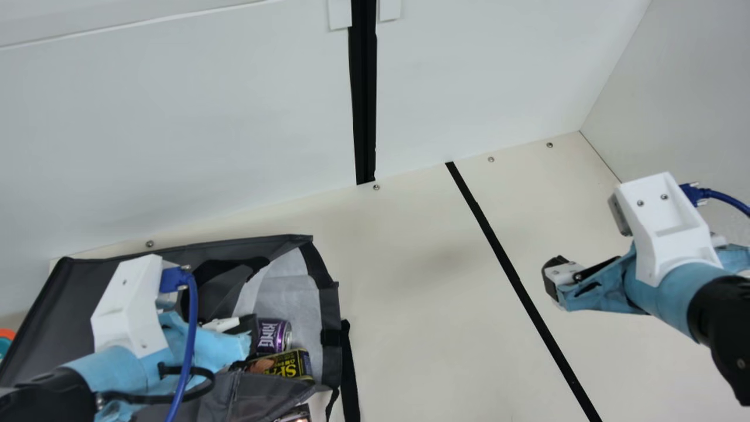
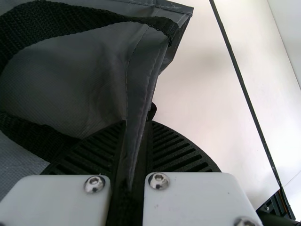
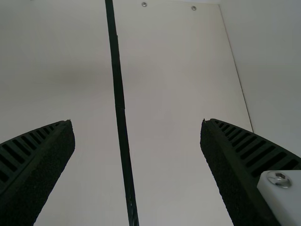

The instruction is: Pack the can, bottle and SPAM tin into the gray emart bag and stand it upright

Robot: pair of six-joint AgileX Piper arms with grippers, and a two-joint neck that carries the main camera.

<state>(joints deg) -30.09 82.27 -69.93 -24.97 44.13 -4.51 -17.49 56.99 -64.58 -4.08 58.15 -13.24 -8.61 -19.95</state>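
Though can and SPAM tin crowd it, my left hand pinches the bag, right hand gaping.

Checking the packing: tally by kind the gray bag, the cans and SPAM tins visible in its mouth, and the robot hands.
Gray bag: 1
Cans: 1, purple can
SPAM tins: 1, SPAM tin
Hands: 2, left hand, right hand
Total: 5
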